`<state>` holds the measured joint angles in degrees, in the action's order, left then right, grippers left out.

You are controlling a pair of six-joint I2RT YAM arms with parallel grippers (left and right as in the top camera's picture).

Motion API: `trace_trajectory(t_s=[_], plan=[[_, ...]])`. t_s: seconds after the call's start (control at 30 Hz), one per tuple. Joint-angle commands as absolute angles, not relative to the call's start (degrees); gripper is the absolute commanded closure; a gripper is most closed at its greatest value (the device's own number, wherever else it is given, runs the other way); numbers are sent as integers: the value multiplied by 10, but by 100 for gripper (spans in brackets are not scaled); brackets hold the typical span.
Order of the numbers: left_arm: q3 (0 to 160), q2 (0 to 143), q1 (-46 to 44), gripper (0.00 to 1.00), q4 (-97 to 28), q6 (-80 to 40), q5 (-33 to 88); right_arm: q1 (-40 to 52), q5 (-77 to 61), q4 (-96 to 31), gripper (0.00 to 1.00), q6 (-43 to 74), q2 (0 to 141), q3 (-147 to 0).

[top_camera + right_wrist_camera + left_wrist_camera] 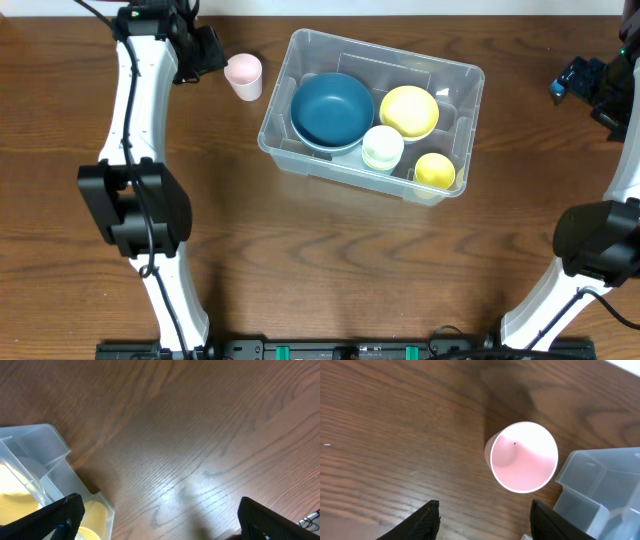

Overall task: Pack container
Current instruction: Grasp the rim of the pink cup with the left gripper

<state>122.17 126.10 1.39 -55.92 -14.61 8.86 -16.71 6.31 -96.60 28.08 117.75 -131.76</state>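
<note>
Left fingers (427, 520) and right fingers (60, 515) gape empty; only overhead shows the blue bowl (333, 108) inside the container (470, 110).

desk (300, 260): brown wood grain, smooth, with a soft sheen that catches a pale glare in the right wrist view
container (465, 75): clear plastic, smooth, slightly milky at walls and rim
pink cup (243, 72): smooth and matt, looks like plastic
blue bowl (332, 108): smooth, satin finish
large yellow bowl (408, 110): smooth, faintly glossy
small yellow bowl (434, 170): same smooth finish
left arm (135, 90): white shell, smooth hard plastic, light gloss
left hand (485, 516): black, matt, finely grained
right hand (160, 520): black, matt
</note>
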Motion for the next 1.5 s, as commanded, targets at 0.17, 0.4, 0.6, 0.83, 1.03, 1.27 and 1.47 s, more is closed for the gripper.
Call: trace_trajectory(t_s=[0.17, 0.4, 0.6, 0.83, 1.03, 1.27, 1.47], plan=[[1221, 1319, 12, 41, -551, -147, 103, -169, 71, -967, 1, 287, 1181, -1317], [1221, 1356, 12, 41, -544, -147, 111, -169, 71, -967, 1, 287, 1181, -1317], [1221, 1365, 12, 41, -530, -147, 112, -169, 71, -967, 1, 287, 1181, -1317], [1221, 1365, 11, 57, -522, -147, 112, -169, 71, -967, 1, 287, 1181, -1317], [1219, 1373, 11, 59, -522, -147, 112, -169, 71, -967, 1, 287, 1181, -1317], [1216, 1373, 11, 59, -519, -147, 112, -169, 71, -967, 1, 287, 1181, -1317], [1211, 1373, 4, 58, -510, -147, 115, -169, 71, -967, 1, 287, 1181, -1317]])
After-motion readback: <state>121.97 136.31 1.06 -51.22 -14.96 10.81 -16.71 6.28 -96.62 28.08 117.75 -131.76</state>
